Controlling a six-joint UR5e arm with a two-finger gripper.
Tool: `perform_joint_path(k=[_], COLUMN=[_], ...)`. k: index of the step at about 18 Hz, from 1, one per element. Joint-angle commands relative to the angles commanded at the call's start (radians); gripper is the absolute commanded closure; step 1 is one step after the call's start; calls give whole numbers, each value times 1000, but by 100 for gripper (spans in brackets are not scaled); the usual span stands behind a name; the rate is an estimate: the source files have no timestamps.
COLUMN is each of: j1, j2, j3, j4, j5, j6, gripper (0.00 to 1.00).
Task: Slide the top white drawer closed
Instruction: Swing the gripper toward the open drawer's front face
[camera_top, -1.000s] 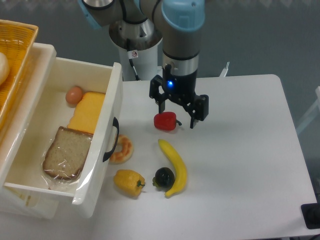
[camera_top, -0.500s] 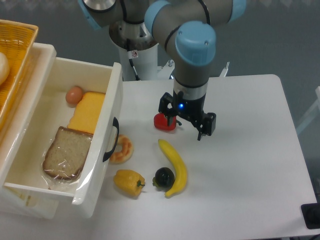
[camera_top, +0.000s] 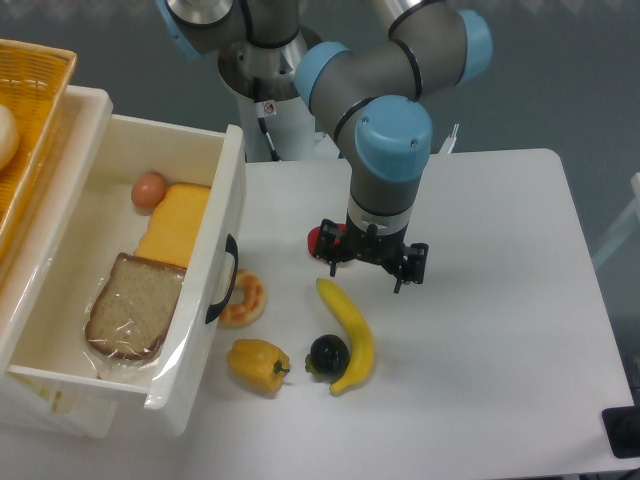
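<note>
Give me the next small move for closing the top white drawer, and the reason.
Probably shift the tool left toward the black handle. The top white drawer stands pulled out, and the tool hangs over the red pepper, well right of the drawer front, touching nothing. Watch the donut lying by the handle.

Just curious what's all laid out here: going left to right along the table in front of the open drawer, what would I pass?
Black drawer handle → glazed doughnut → yellow bell pepper → dark round fruit → banana.
</note>
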Motion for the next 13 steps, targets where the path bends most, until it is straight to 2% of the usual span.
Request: perform_joint_path(k=[2,4,9,13], j1=[-17,-25,-52,-89], j2=[-17,-31,-34,-58], j3=[3,11,5,5], j4=[2,2,3,5], j5=[-6,-6,-8,-8], j6=[-95,-131,-129,-126], gripper=[0,0,0,0])
